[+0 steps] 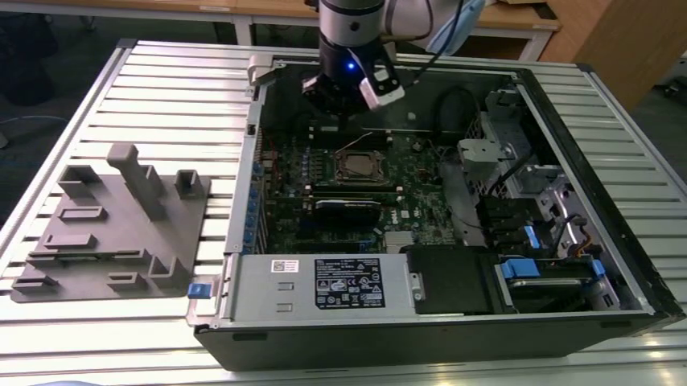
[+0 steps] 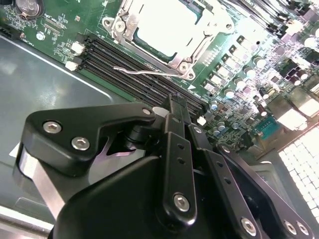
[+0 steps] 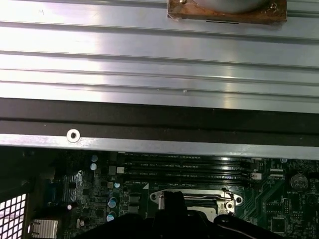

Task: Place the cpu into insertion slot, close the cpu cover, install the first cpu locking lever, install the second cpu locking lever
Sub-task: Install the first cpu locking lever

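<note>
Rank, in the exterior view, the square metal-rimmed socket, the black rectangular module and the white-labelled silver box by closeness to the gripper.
From the gripper:
1. square metal-rimmed socket, mid-board.
2. black rectangular module, beyond the socket.
3. white-labelled silver box, at the case's near edge.

We see a green motherboard (image 1: 413, 173), the cpu (image 2: 169, 25) silver-tan, the computer case (image 1: 429, 342) black, the bench (image 1: 161, 80) ribbed silver, and at the case's nine o'clock a grey fixture (image 1: 108, 229).

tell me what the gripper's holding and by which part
Nothing that shows: the gripper looks shut with nothing between its tips, and the cpu lies on the board, apart from it.
</note>
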Motion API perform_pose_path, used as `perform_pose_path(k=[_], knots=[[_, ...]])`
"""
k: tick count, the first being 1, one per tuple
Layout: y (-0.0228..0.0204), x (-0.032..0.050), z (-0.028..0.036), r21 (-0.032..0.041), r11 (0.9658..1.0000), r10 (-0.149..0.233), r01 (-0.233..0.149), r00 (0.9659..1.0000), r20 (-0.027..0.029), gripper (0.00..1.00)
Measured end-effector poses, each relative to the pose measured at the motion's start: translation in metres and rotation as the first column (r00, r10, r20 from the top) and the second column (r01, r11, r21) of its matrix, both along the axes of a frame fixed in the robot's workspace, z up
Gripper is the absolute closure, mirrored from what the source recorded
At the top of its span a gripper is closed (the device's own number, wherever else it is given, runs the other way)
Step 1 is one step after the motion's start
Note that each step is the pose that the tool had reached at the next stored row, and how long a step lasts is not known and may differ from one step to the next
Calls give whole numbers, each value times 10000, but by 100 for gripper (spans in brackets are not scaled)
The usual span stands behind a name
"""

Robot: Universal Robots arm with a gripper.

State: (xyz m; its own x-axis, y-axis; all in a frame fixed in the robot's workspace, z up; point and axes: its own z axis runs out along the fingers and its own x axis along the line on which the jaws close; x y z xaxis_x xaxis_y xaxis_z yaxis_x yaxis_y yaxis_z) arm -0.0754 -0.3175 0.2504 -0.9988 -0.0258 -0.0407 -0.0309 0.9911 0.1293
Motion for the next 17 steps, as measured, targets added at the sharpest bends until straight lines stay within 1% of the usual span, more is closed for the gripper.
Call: perform_pose_path(k=[2,3,5,6,7,10,11,12,17], knots=[[4,13,-13,-23,10000,1,-1,10000,0,89],[10,14,-19,-58,10000,-1,1,10000,-1,89],[11,14,-32,-89,10000,1,-1,10000,9,89],[11,14,-37,-109,9999,1,-1,10000,26,89],[11,15,-43,-125,9999,2,-1,10000,62,89],[11,14,-65,-147,9999,1,2,9998,210,89],[11,14,-73,-149,9999,2,2,9997,241,89],[12,15,-78,-151,9999,2,2,9997,256,89],[12,24,-111,-150,9999,2,2,9997,261,89]])
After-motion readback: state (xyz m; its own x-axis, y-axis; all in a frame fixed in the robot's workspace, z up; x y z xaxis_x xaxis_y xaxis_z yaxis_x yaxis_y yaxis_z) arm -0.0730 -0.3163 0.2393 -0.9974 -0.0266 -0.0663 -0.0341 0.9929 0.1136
